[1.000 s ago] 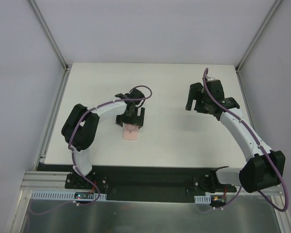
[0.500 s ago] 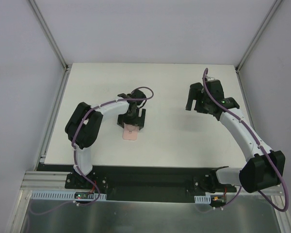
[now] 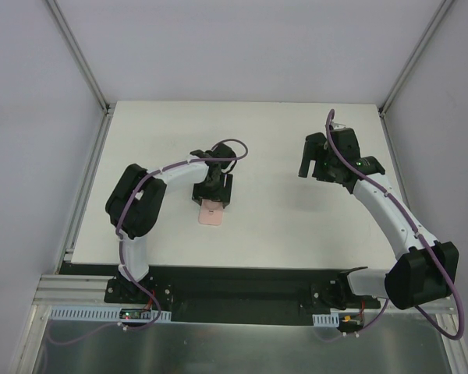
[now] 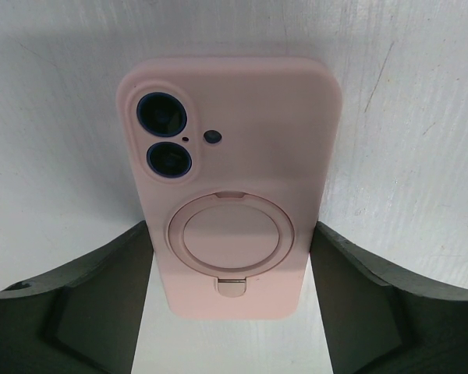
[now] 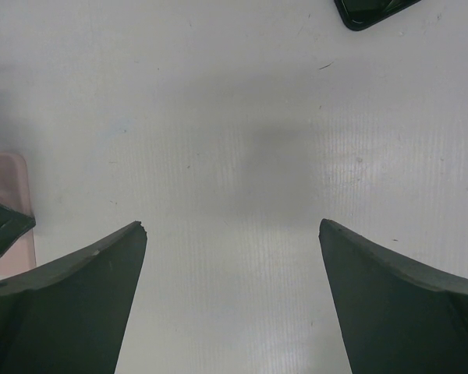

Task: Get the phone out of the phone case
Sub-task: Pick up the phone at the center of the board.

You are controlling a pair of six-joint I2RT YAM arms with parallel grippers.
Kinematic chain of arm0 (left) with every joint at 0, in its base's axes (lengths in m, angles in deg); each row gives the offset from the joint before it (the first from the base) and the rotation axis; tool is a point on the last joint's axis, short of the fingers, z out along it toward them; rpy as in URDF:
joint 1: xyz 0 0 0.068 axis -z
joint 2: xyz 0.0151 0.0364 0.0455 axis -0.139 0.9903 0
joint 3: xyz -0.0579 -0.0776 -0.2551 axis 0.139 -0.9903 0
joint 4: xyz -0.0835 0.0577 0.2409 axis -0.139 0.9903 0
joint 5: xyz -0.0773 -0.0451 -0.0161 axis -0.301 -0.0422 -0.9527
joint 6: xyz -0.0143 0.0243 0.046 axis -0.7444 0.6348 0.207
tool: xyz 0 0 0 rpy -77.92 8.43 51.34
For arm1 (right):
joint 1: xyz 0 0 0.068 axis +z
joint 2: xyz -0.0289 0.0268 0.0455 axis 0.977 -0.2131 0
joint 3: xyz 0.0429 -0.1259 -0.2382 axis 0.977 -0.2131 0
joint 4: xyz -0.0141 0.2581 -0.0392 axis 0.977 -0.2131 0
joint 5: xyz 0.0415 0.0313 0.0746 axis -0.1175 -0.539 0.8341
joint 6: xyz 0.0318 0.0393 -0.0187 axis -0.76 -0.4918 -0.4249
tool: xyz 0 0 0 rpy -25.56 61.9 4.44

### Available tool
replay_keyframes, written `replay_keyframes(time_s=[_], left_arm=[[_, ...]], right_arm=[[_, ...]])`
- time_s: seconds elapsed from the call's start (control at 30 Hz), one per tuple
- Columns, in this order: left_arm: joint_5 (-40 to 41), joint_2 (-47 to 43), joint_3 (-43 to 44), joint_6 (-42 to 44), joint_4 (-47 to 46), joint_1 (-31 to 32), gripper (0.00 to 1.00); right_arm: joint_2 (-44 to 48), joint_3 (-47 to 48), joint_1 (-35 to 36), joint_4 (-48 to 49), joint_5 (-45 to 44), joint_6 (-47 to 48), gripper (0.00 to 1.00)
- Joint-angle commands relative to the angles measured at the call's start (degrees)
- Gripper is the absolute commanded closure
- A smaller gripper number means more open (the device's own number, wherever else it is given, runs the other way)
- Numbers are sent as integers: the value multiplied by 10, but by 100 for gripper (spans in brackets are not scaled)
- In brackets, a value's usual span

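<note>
The salmon-pink phone case [image 4: 242, 132] lies back up on the white table, its ring stand flat. Two dark lenses [image 4: 162, 115] show through its camera cutout; the rest of the phone is hidden inside and beneath it. My left gripper [image 4: 232, 227] straddles the case's middle, with one dark finger against each long side. From above, the left gripper [image 3: 212, 193] covers the far end of the case [image 3: 210, 215]. My right gripper [image 3: 312, 170] is open and empty over bare table to the right, as the right wrist view [image 5: 232, 226] also shows.
A glossy black rounded corner [image 5: 370, 12] shows at the top right edge of the right wrist view; I cannot tell what it is. The case's edge [image 5: 8, 179] shows at that view's left. Grey walls enclose the table on three sides.
My left gripper's fingers have come in against the sides of the case and its arm has shifted slightly. The case and the right arm have not moved.
</note>
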Motion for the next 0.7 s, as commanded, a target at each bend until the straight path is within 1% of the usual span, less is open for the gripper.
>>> replay_keyframes(time_s=[0.0,0.13,0.2,0.27,0.4,0.67], left_arm=[[14,-27,5,0,10,5,55],[0,-80,16,12,10,5,59],[-5,-97,23,18,11,4,60],[-14,-117,26,20,10,5,61],[-34,-137,33,19,9,5,63],[-91,-178,37,25,-4,4,64]], right_arm=[[15,2,2,5,-4,-5,4],[10,2,3,12,20,-14,4],[6,2,3,19,49,-29,4],[0,2,2,36,101,-48,4],[-17,-4,9,107,186,-112,4],[-87,31,34,174,245,-199,4]])
